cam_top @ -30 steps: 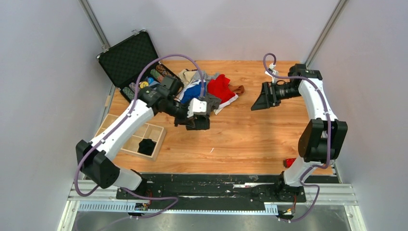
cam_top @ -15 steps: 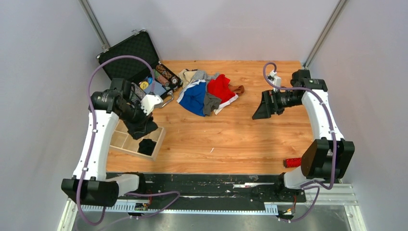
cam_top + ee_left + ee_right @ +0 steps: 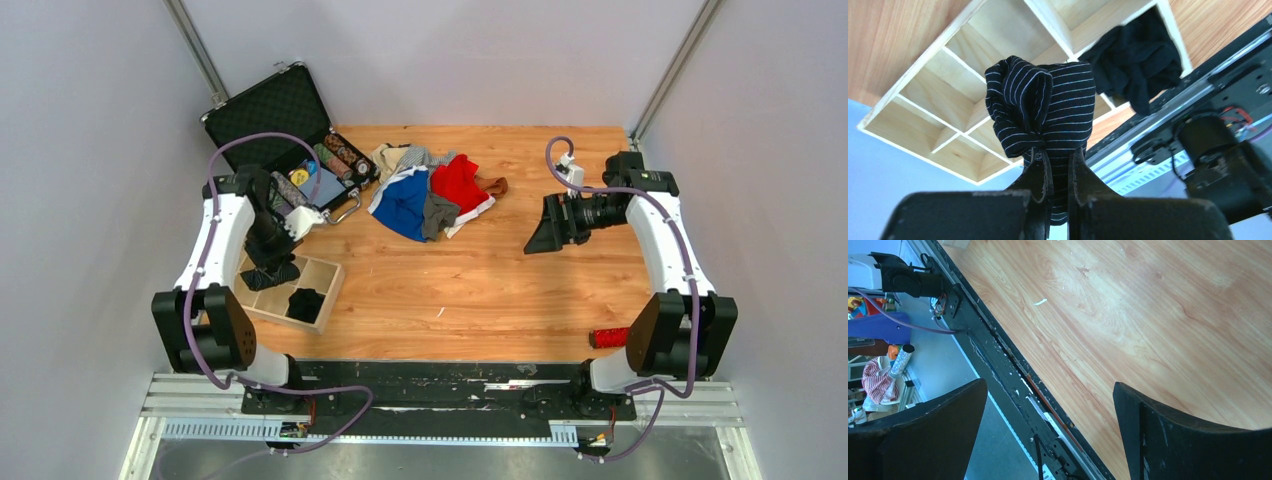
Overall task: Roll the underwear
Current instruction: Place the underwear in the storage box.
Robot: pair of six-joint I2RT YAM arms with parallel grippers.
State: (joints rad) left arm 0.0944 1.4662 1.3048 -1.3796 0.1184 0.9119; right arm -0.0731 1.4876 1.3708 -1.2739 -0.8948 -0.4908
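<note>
My left gripper is shut on a rolled black underwear with thin white stripes. It holds the bundle just above the wooden divided box. From above, the left gripper sits over a left compartment of that box. Another black rolled underwear lies in the near compartment. A loose pile of underwear in blue, red, grey and beige lies at the back middle of the table. My right gripper hangs open over bare wood right of the pile, with nothing between its fingers.
An open black case stands at the back left, with patterned rolls and a blue-grey item in its lower half. A red bristly roller lies by the right arm's base. The black base rail runs along the near table edge.
My left arm has swung from the table's middle to the left and now holds the black striped bundle over the wooden box. The right arm has barely shifted.
</note>
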